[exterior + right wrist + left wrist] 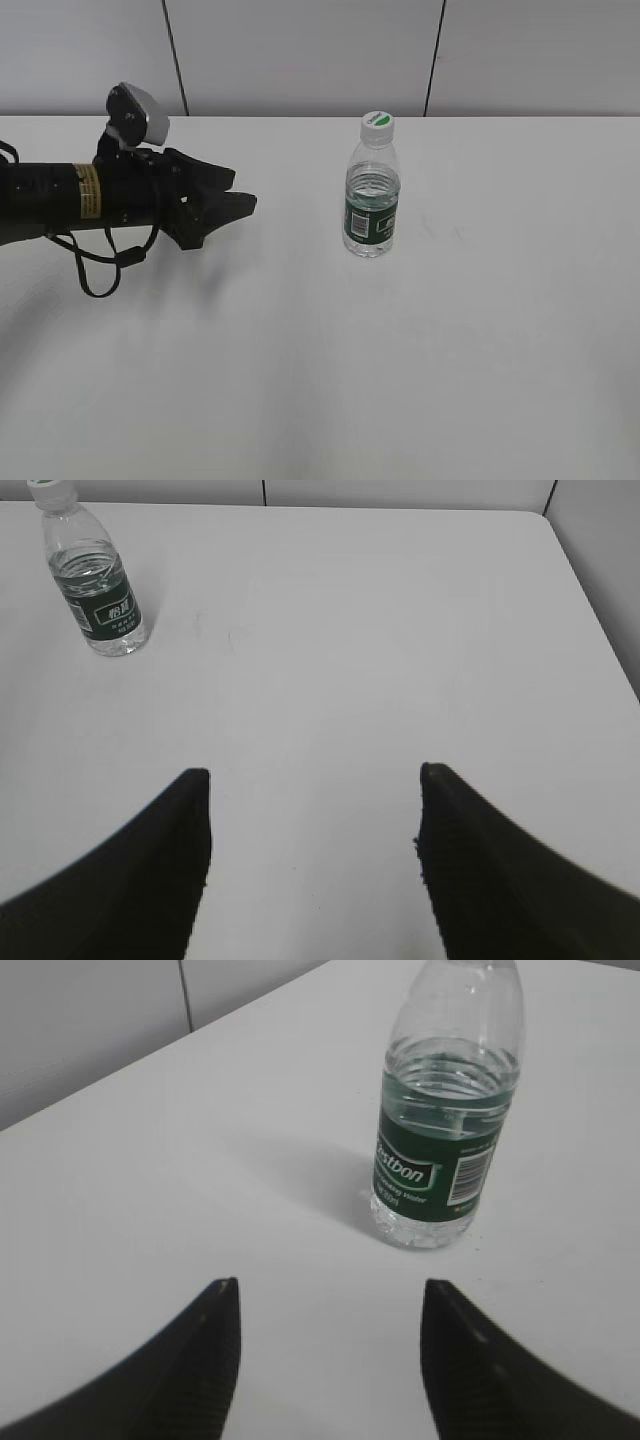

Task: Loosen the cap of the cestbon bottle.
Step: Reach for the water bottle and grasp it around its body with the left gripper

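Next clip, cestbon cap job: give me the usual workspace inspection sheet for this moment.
Surface: white table, faint smudges right of the bottle.
Job's things: cestbon bottle upright, partly filled; cap on the neck.
Clutter: nothing seen.
Grippers: left gripper jaws open, empty, apart from the bottle; right gripper jaws open, empty, far from it.
Cables: black cable looping under the left arm.
Surroundings: grey wall panels behind the table.

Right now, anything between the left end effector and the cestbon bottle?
Nothing visible. The left end effector is open, off to the left of the cestbon bottle, with only bare white table between them. The cap is on.
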You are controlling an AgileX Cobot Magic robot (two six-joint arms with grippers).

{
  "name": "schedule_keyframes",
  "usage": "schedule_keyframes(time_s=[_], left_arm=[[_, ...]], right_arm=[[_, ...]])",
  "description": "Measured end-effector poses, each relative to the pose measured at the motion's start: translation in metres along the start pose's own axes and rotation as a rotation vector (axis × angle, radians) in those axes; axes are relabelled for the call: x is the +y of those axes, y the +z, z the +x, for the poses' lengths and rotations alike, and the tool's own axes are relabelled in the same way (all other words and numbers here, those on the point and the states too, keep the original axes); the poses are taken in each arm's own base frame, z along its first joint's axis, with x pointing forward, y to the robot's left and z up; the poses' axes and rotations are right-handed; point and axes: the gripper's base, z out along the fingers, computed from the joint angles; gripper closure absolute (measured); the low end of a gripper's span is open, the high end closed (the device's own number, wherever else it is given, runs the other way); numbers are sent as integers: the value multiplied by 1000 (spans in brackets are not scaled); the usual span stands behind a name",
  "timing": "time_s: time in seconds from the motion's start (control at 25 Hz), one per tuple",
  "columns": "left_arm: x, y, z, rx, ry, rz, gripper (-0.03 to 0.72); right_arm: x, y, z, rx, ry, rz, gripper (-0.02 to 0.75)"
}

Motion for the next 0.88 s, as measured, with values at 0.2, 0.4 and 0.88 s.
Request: schedule_keyframes(time_s=[0.2,0.4,0.88], left_arm=[[4,17,6,0,-5,128,247],[3,25,8,-19,-11,238,247],[1,26,9,-26,-19,276,247]], right_arm=[[0,0,0,0,0,0,241],[0,0,0,0,0,0,241],[0,0,0,0,0,0,241]])
